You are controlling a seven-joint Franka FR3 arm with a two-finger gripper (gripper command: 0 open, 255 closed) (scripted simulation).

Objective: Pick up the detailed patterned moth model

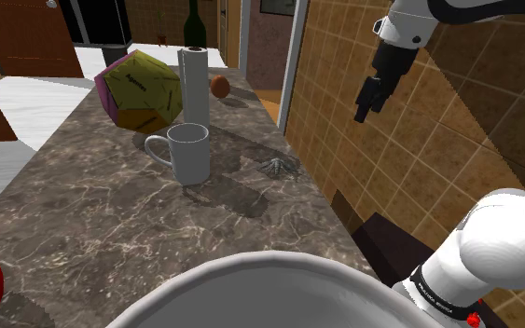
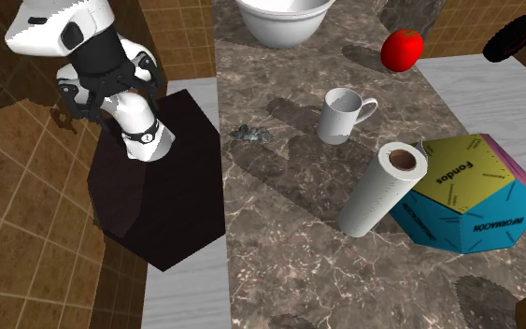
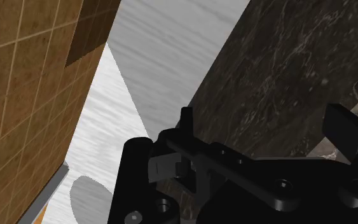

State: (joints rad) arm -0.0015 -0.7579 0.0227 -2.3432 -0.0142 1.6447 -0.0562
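White bowl point(image 1: 279, 280) is sitting nearest, moth model point(image 1: 277, 168) lying beyond it by the counter's point(image 1: 111, 233) right edge in the shoulder view, probably light and fragile, best pinched across the body, gripper point(image 1: 363, 110) hovering well apart, jaws spread, holding nothing.

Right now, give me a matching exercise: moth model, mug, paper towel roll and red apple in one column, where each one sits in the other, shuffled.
1 moth model
2 white mug
3 paper towel roll
4 red apple

A upright beside the many-sided ball
B beside the white bowl, away from the stand
C counter edge nearest the stand
D between bowl and roll

Pairs: 1-C, 2-D, 3-A, 4-B
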